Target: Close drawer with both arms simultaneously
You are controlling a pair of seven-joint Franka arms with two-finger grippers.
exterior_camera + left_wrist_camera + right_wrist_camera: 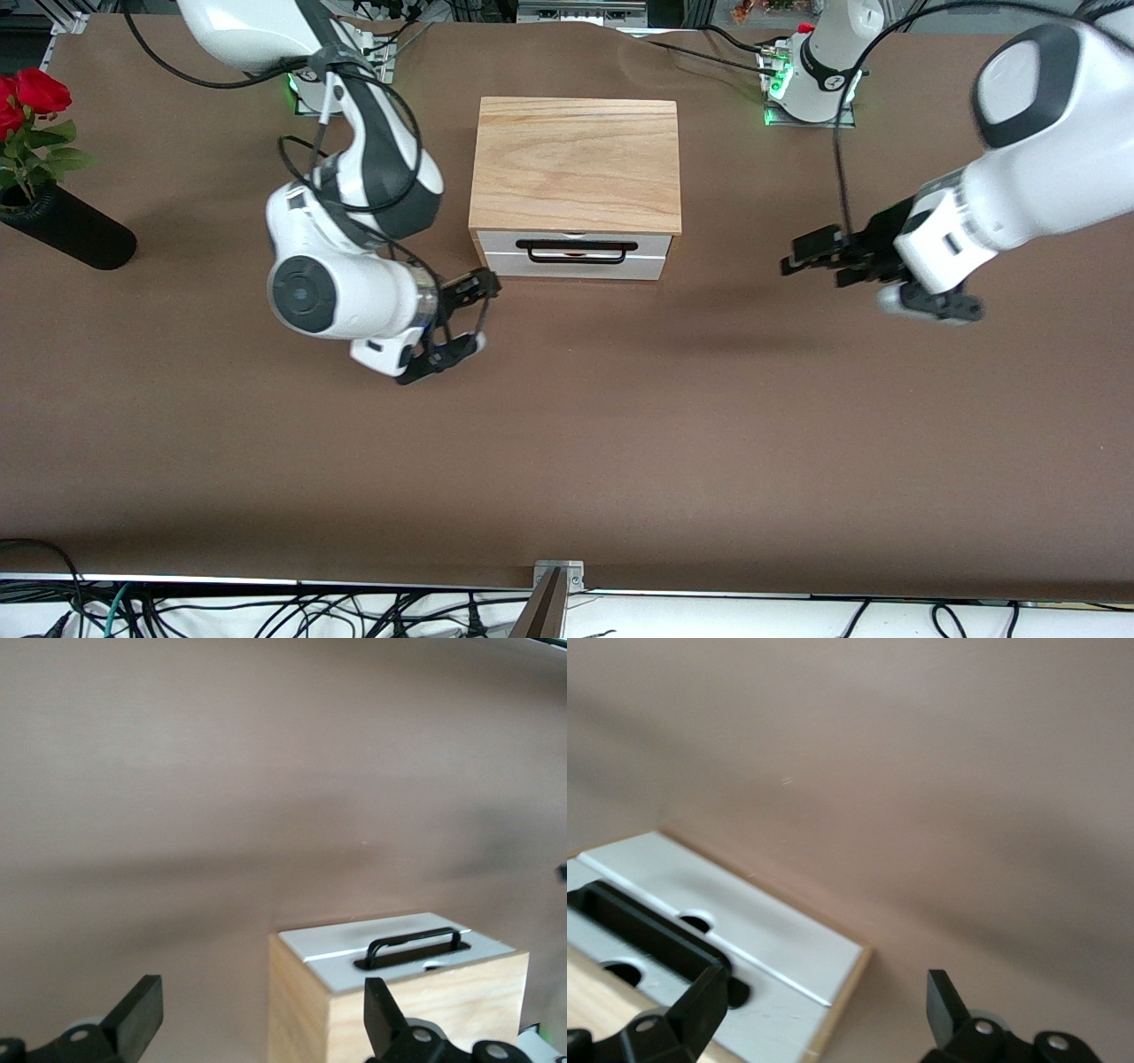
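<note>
Brown bench [567, 461] carries the oak box [576, 164] near its robot-side edge, mid-length; the drawer [574, 255] looks nearly flush (closing seems almost finished). Right pincer [461, 323] and left pincer [819, 257] hover beside it, both spread open.

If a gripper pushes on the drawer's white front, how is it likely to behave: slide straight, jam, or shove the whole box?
The drawer looks rigid, so it should probably not flex. The box stands free on the table, so a hard push might shift it. The right gripper sits near one corner, the left gripper well aside; an off-centre push could skew it.
</note>
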